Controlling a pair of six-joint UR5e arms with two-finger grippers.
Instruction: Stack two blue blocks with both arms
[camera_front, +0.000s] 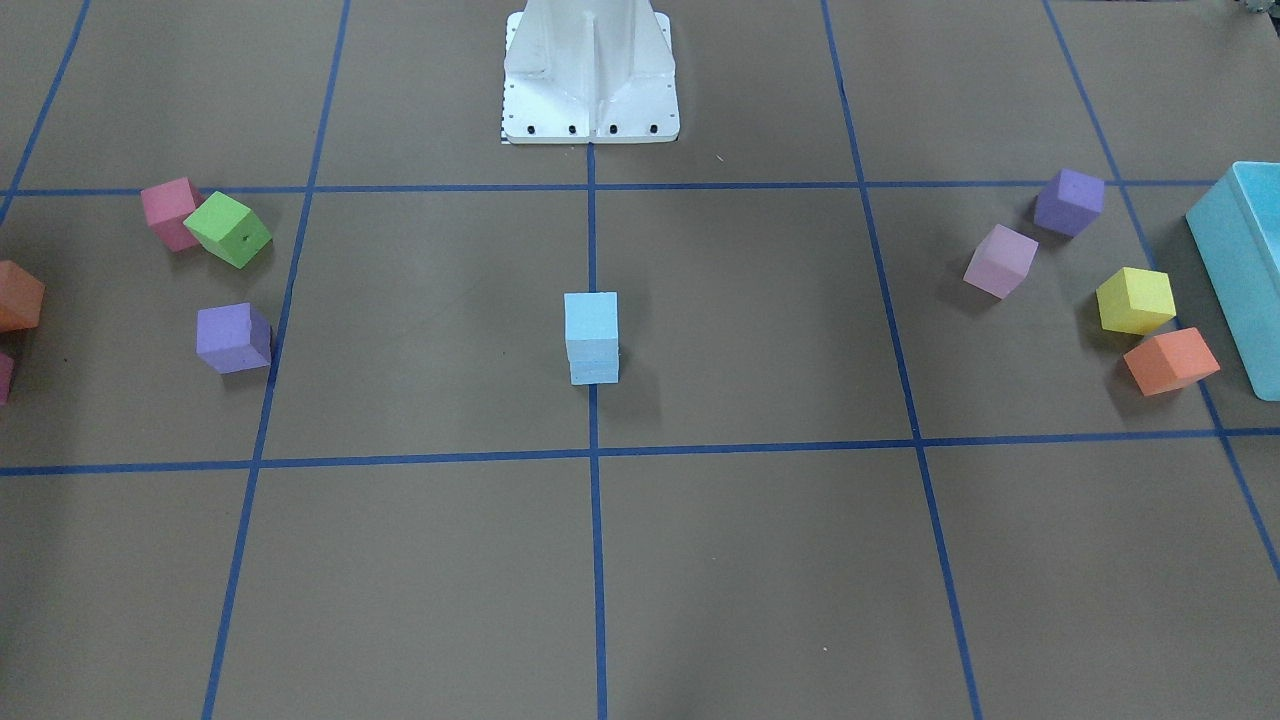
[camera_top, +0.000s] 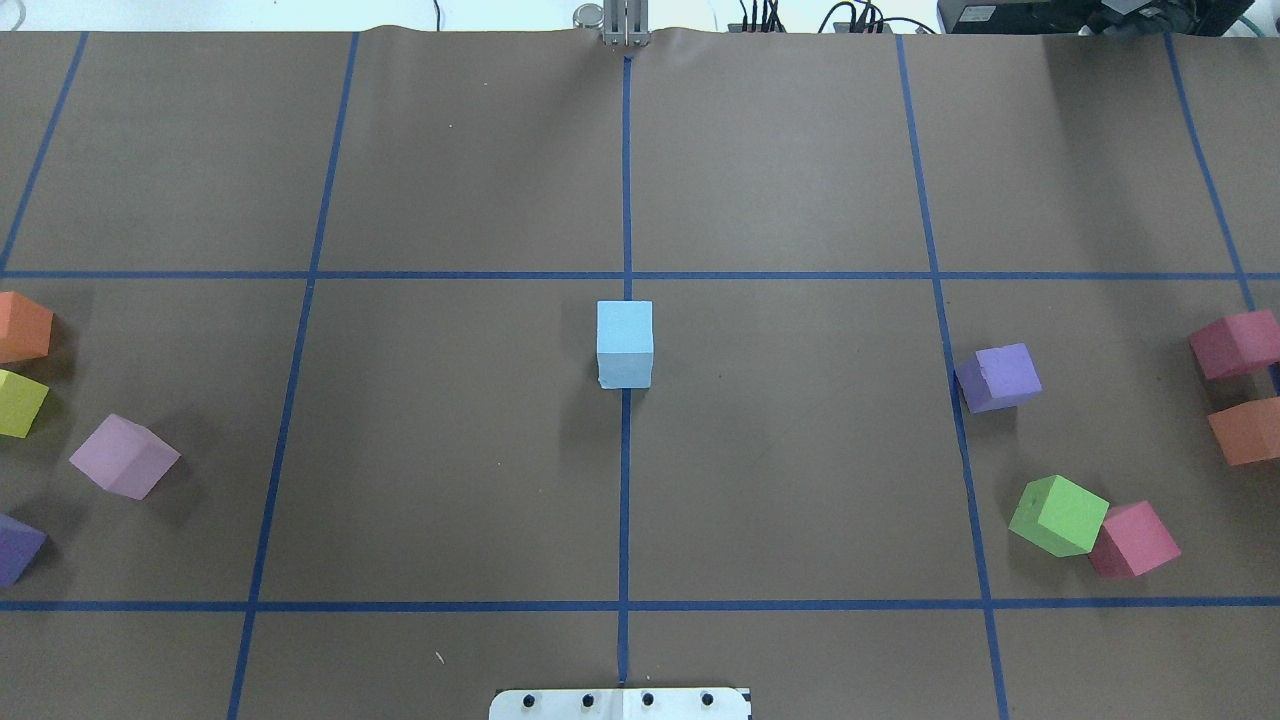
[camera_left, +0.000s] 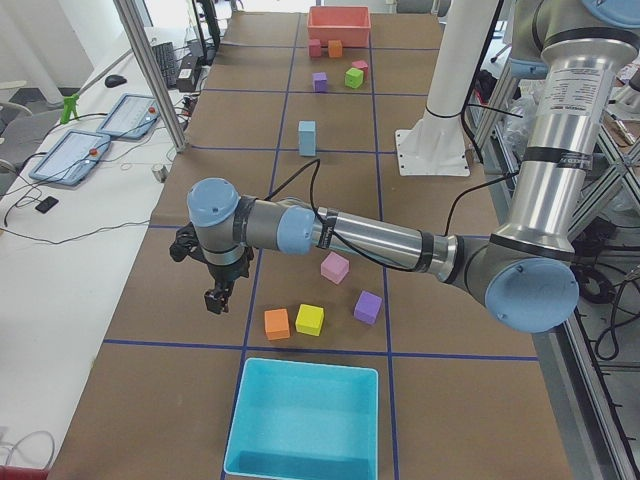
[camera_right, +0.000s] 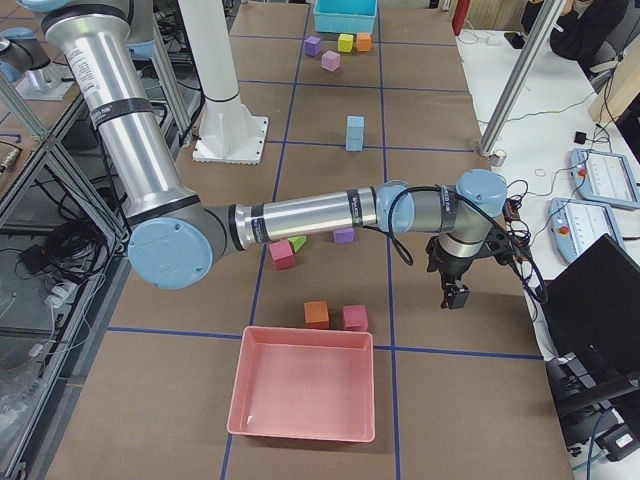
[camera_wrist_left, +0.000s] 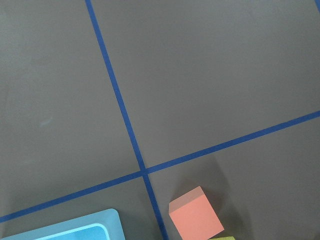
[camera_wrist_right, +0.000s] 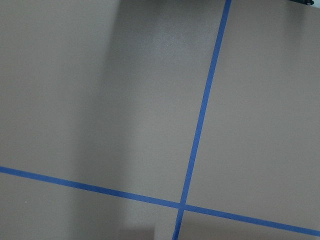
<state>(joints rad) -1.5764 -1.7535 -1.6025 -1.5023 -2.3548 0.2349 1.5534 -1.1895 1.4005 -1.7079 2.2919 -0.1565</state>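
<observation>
Locate the left gripper (camera_left: 215, 300) hanging above the table (camera_left: 150, 330), near the orange cube (camera_left: 276, 323) and the turquoise box (camera_left: 300, 365); cannot tell whether spread or pressed together. Find the blue blocks (camera_top: 625, 344) stacked at table centre, astride the centre tape line (camera_top: 625, 500), between both grippers and well apart from each. Note upright stance, long axis vertical, faces square to that line. Locate the right gripper (camera_right: 453, 298) near the pink tray (camera_right: 300, 331); finger state likewise not discernible.
</observation>
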